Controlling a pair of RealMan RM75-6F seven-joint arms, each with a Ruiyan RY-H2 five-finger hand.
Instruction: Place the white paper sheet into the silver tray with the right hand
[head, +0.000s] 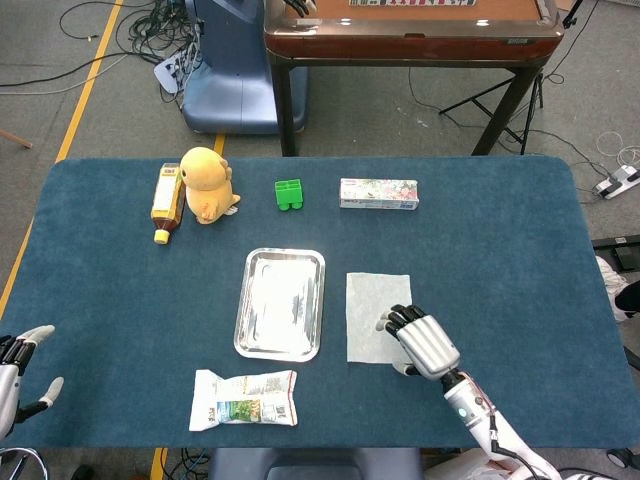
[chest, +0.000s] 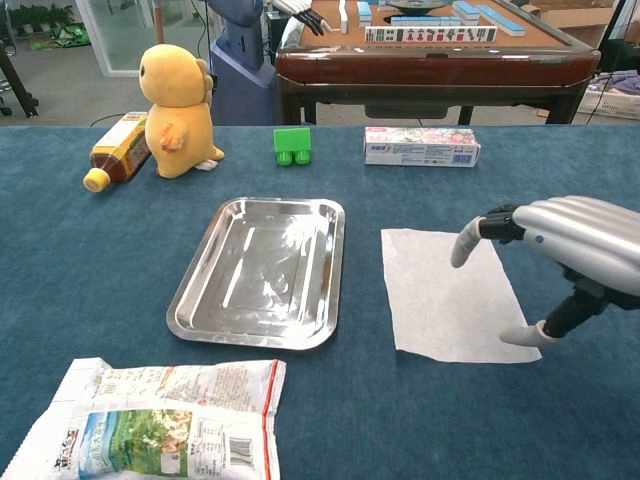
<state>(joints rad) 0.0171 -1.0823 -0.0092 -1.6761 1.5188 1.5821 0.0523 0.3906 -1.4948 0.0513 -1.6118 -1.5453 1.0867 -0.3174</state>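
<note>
A dark blue carpet-like cloth covers the tabletop (head: 500, 230), which stands on a grey floor strewn with cables; a brown mahjong table (head: 410, 30) sits just beyond it. The tray (head: 281, 303) lies near the middle, empty. The paper (head: 375, 310) lies flat just right of the tray, apart from it. The right hand (head: 422, 340) hovers over the paper's right near corner, fingers (chest: 468, 243) spread and holding nothing. The left hand (head: 12, 365) is far left of the tray at the tabletop's edge, fingers apart, empty. Behind the tray: a bottle (head: 166, 200), a yellow plush (head: 206, 184), a green block (head: 288, 194) and a box (head: 378, 193). A packet (head: 243, 398) lies in front of the tray.
</note>
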